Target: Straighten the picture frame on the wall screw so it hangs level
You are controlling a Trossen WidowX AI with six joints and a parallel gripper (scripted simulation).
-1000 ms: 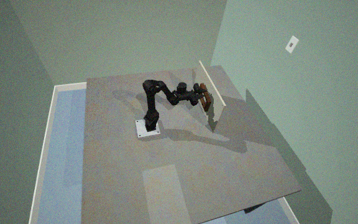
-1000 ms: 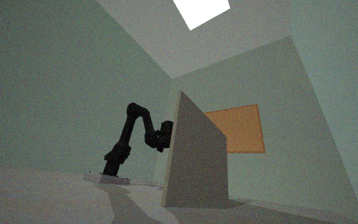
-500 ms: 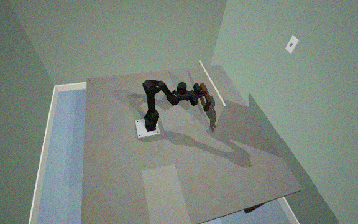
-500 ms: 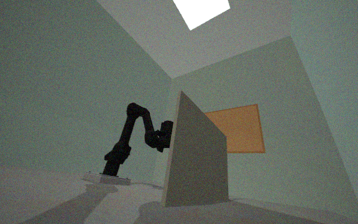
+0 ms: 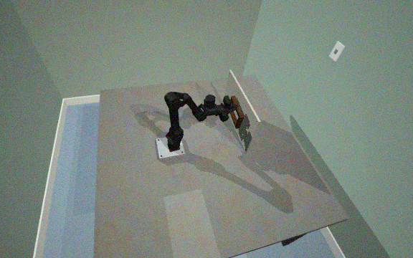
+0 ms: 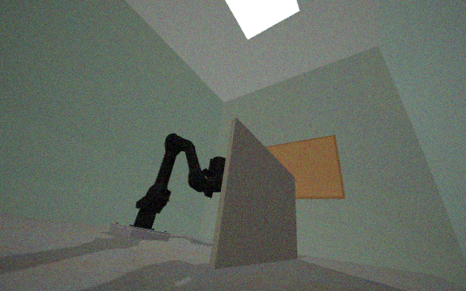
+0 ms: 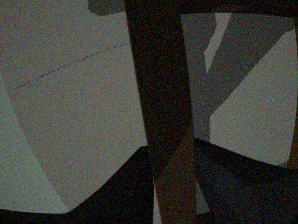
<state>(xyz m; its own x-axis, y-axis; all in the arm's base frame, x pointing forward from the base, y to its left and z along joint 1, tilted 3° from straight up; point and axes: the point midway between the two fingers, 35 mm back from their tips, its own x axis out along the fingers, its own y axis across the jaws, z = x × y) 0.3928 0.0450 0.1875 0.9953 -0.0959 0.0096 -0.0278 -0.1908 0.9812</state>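
Note:
The brown picture frame (image 5: 239,122) (image 7: 161,75) is in front of the upright wall panel (image 5: 245,96) (image 6: 257,210). My gripper (image 5: 233,107) (image 7: 169,151) is shut on one side bar of the frame, with a dark finger on each side of the bar in the wrist view. There the held bar slants a little, its upper end to the left, and the top bar crosses the upper right. The screw and the frame's back are hidden, so I cannot tell whether the frame sits on the screw or is level. In the exterior view the panel hides frame and fingers.
The arm's base plate (image 5: 162,151) (image 6: 120,231) stands on the table top (image 5: 131,201), on the frame's side of the panel. A white wall plate (image 5: 340,46) is on the room wall far right. An orange board (image 6: 318,170) shows on a wall behind the panel.

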